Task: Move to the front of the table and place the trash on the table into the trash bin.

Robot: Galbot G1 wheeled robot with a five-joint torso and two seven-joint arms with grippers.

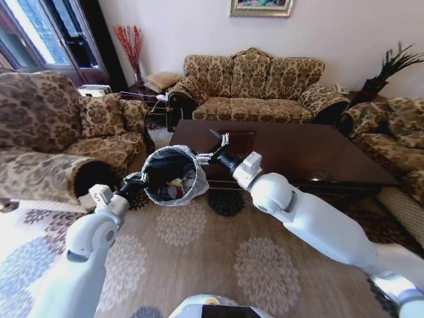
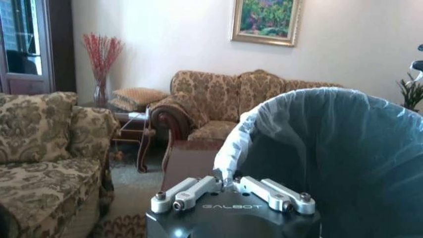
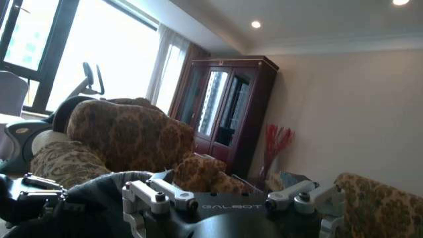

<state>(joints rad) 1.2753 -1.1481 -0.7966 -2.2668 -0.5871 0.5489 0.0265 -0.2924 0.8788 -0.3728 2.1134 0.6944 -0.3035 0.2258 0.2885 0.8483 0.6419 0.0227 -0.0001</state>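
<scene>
Patterned sofas ring the room, with a flowered rug under the robot and the dark desk (image 1: 311, 156) ahead. At the left, the left pincer (image 1: 134, 180) is clenched on the near-left rim of the bin (image 1: 173, 173), its fingers pinching the ruffled liner (image 2: 233, 148), as the left wrist view shows. The bin hangs tilted toward the camera, just off the desk's near-left corner, with trash (image 1: 173, 191) already lying inside. To its right, the right pincer (image 1: 213, 147) stands released at the bin's far rim, over the desk's front edge, holding nothing. The desk top looks bare, so the clearing seems nearly done. To finish well, the left arm should bring the bin upright so nothing spills, keep its grip on rim and liner together, and lower it squarely before letting go.
</scene>
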